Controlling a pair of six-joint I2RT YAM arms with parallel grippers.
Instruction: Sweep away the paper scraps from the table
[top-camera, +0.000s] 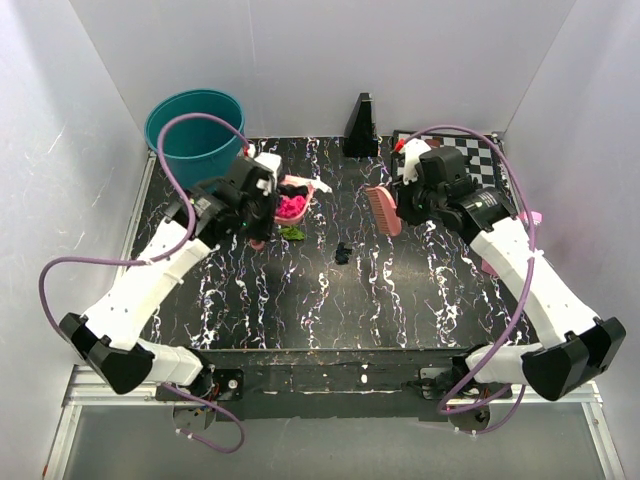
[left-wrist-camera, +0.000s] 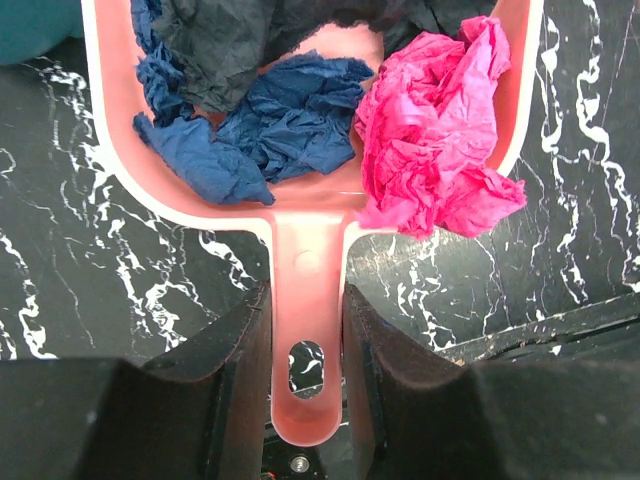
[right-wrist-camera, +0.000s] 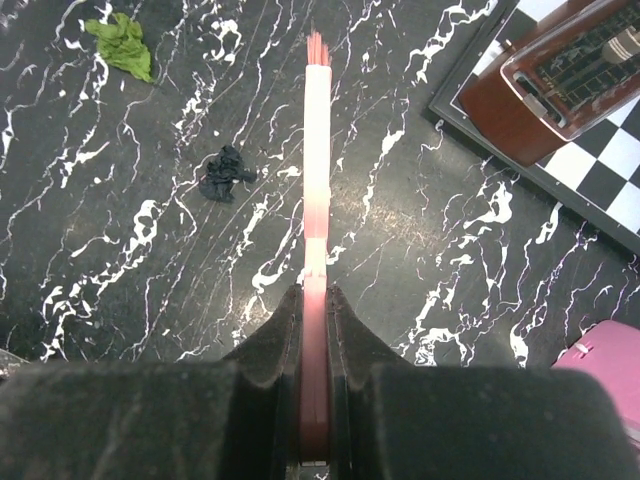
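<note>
My left gripper (left-wrist-camera: 306, 330) is shut on the handle of a pink dustpan (left-wrist-camera: 306, 250), also seen in the top view (top-camera: 293, 205). The pan holds magenta (left-wrist-camera: 440, 140), dark blue (left-wrist-camera: 270, 125) and dark paper scraps. My right gripper (right-wrist-camera: 314, 300) is shut on a pink brush (right-wrist-camera: 317, 150), held edge-on above the table (top-camera: 330, 300); it shows in the top view (top-camera: 383, 210). A green scrap (right-wrist-camera: 122, 44) lies beside the pan (top-camera: 292, 232). A dark scrap (right-wrist-camera: 222, 174) lies at mid-table (top-camera: 342, 253).
A teal bucket (top-camera: 195, 122) stands at the back left. A black wedge (top-camera: 361, 128) stands at the back middle. A chessboard (top-camera: 470, 155) with a brown box (right-wrist-camera: 560, 80) lies at the back right. A pink object (right-wrist-camera: 605, 375) sits by the right wall.
</note>
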